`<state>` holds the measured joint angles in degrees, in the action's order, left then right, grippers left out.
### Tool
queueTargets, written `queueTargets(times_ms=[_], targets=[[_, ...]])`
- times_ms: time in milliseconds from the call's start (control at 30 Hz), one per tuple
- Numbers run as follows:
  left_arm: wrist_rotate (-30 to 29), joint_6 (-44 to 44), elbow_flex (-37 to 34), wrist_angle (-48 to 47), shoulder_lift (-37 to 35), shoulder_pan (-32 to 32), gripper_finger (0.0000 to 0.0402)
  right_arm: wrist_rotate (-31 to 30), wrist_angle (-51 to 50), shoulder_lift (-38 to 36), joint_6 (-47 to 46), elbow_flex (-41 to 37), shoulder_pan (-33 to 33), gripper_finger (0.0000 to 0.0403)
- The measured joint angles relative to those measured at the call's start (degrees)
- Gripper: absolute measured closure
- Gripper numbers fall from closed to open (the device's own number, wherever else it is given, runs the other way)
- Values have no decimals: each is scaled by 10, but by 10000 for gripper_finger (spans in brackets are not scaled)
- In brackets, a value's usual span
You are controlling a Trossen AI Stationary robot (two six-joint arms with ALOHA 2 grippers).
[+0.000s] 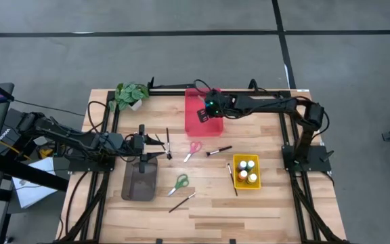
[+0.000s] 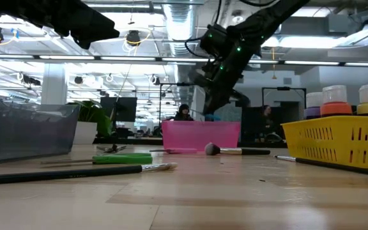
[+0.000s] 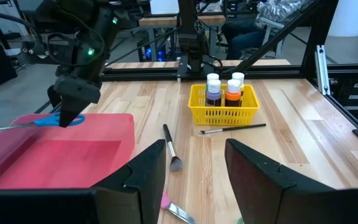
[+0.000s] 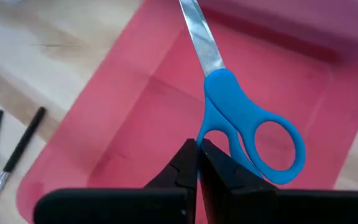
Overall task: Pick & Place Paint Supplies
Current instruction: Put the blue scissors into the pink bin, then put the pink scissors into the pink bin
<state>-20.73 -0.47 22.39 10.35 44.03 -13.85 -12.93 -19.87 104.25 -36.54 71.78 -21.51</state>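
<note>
Right gripper (image 4: 197, 163) pinches blue scissors (image 4: 247, 130) above red tray (image 4: 135, 106).

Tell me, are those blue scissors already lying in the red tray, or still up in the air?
In the air. The right gripper, shut on the blue scissors, holds them by a handle loop above the red tray.

right hand (image 1: 204, 116) hangs over the red tray (image 1: 196, 125), left hand (image 1: 160, 141) over by the grey tray (image 1: 139, 183)
</note>
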Motion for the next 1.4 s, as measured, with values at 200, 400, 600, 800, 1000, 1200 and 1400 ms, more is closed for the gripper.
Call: queueTargets(times_ms=[200,400,600,800,1000,1200,1400], targets=[[0,0,0,0,0,0,244,9,28,0,-42,-14,1,400],[0,0,0,0,0,0,243,9,29,1,-55,-14,8,400],[0,0,0,0,0,0,244,4,28,1,-50,-14,13,400],[0,0,0,0,0,0,243,2,28,1,-38,-14,12,400],[0,0,0,0,0,0,244,-7,28,1,-34,-14,13,400],[0,0,0,0,0,0,243,-22,28,1,-32,-14,15,388],[0,0,0,0,0,0,244,-24,30,1,-13,-14,20,346]])
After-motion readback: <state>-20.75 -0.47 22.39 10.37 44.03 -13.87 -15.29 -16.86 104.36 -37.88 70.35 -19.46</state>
